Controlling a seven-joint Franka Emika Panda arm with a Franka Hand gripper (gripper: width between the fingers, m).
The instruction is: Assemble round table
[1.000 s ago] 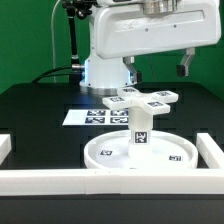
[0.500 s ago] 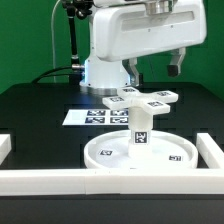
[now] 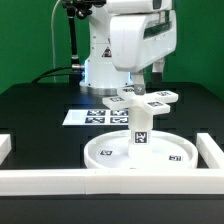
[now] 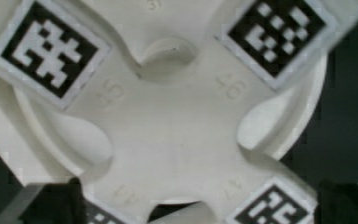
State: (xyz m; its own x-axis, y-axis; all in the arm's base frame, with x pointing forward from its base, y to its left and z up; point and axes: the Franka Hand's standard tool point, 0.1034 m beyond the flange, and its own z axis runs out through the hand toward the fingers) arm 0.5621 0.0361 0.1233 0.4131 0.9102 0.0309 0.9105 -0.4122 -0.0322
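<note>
Cross-shaped base [image 3: 140,98] tops the leg [image 3: 139,128]; marker board [image 3: 92,117] behind; gripper open.

The surface [image 3: 35,110] is flat and black. A large rimmed round disc [image 3: 170,157] of white plastic lies on it toward the front, right of middle in the exterior view, with small black-and-white tags inside its rim. Behind the disc, the marker board [image 3: 88,116] lies flat on the surface near the robot's foot. Long white border rails [image 3: 45,180] rest on the surface along the front edge and at both sides, the front rail just before the disc.
</note>
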